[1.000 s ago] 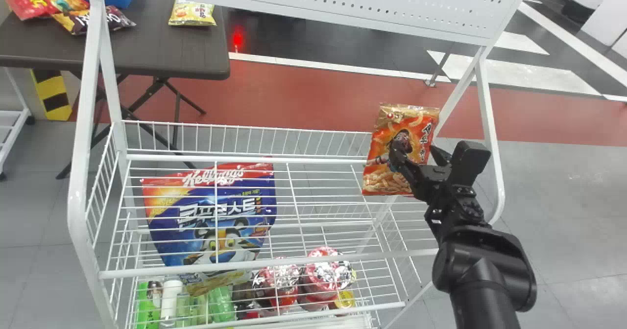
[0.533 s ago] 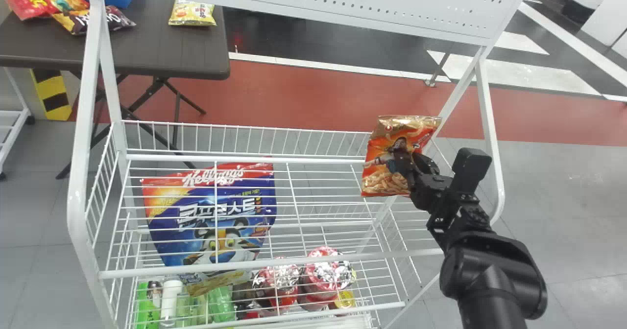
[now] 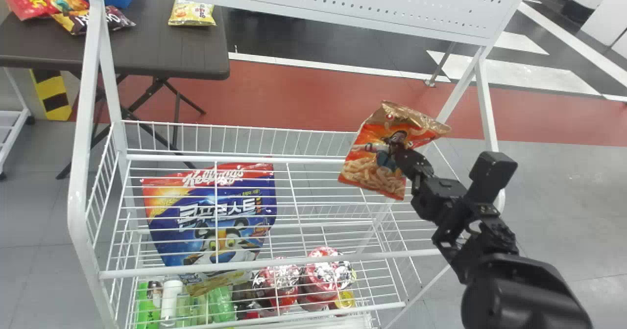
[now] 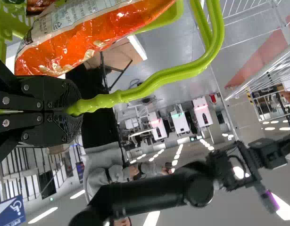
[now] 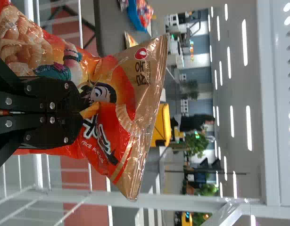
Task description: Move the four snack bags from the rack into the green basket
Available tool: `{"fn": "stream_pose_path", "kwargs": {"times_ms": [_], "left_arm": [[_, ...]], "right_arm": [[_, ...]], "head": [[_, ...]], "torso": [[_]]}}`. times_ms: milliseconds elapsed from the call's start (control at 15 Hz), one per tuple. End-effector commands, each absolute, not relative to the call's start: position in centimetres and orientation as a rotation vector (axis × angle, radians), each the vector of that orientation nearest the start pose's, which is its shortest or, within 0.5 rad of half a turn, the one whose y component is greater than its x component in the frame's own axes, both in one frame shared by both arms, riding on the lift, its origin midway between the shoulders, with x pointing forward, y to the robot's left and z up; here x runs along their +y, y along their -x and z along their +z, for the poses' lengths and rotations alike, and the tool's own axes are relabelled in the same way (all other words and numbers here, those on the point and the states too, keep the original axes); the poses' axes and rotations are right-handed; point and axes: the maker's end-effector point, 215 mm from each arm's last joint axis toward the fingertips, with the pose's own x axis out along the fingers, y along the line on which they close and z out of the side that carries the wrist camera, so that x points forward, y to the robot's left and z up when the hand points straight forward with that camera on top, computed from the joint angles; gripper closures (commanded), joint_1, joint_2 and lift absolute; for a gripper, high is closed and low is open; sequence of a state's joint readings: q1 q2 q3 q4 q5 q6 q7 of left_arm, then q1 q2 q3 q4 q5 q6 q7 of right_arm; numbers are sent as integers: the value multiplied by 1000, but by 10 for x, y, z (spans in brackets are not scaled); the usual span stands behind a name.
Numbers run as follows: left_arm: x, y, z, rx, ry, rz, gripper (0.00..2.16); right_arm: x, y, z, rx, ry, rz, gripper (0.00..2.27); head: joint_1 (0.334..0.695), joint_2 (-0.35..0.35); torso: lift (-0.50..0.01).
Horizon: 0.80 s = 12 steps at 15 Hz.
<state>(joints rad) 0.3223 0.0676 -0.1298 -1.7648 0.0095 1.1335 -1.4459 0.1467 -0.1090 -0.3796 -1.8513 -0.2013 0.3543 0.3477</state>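
Head view: pinched the orange bag (image 3: 374,172) in the right gripper (image 3: 403,157), tilted, above the far right part of the rack (image 3: 76,187). Risked snagging a lower corner on the far rail (image 3: 294,160) if carried across too low, or brushing the right post (image 3: 488,108) if swung wide. Also left the blue bag (image 3: 215,221) behind the wires, low enough to be awkward to lift out.

Left wrist view: clamped the handle (image 4: 182,73) of the green basket (image 4: 170,16) in the left gripper (image 4: 76,108), fingers pressed together. Held a second bag (image 4: 88,47) by the rim, perhaps inside, though hard to tell with so little of the basket in sight. Could have tipped it out, given a knock or a swing on that one handle.

Right wrist view: gripped the orange bag only at mid-body, with the top seal jutting free. Could have slipped or twisted on slick film, or crushed the contents if squeezed harder.
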Motion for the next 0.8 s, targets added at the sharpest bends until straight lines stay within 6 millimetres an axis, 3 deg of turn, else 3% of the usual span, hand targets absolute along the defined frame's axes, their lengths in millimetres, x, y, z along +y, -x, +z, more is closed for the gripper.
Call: {"fn": "stream_pose_path", "kwargs": {"times_ms": [0, 333, 533, 733], "left_arm": [[-4, -191, -484, 1110, 837, -1344, 2108], [-5, -193, -483, 1104, 839, -1338, 2108], [-4, -187, -487, 1103, 841, -1329, 2108], [-5, -187, -488, 1102, 840, -1327, 2108]], "right_arm": [[-344, -480, -341, 239, -185, 97, 2142], [-269, -372, -383, 466, -327, 245, 2142], [-217, -321, -442, 682, -409, 350, 2142], [-186, -278, -501, 838, -452, 404, 2142]], "head": [[695, -350], [695, -350], [695, -350], [695, -350]], "torso": [[0], [0], [0], [0]]}}
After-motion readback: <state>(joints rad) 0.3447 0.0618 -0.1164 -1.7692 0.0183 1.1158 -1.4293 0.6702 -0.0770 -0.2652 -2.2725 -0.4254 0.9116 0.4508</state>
